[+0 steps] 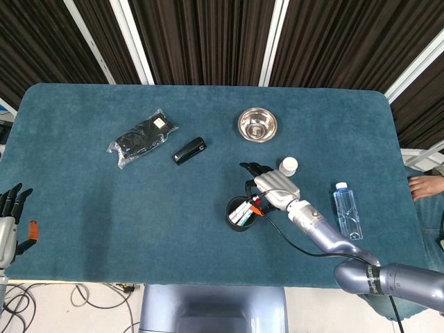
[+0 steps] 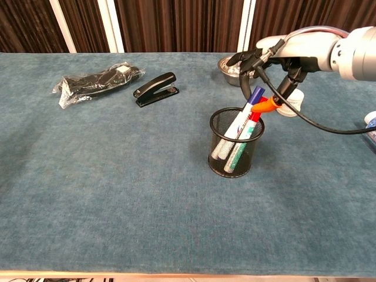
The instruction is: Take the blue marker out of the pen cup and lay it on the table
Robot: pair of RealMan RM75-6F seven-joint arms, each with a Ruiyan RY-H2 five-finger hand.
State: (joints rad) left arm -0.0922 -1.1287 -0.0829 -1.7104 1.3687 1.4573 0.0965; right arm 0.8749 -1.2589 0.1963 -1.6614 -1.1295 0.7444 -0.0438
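Note:
The black mesh pen cup [image 1: 239, 215] [image 2: 235, 150] stands right of the table's middle and holds several markers. The blue marker [image 2: 249, 106], white with a blue cap, leans right out of the cup beside a red-capped one. My right hand [image 1: 274, 186] [image 2: 276, 54] hovers over the cup's far right rim. It pinches the marker's cap between an orange-tipped thumb and a black finger. The markers in the head view are partly hidden under the hand. My left hand [image 1: 8, 220] hangs off the table's near left edge, fingers spread, holding nothing.
A steel bowl [image 1: 257, 125] [image 2: 228, 63] sits behind the cup. A white pill bottle [image 1: 288, 166] [image 2: 292, 103] stands just right of my hand, a water bottle [image 1: 347, 210] lies further right. A black stapler [image 1: 189, 150] [image 2: 155, 88] and a black bagged item [image 1: 142, 137] lie at left.

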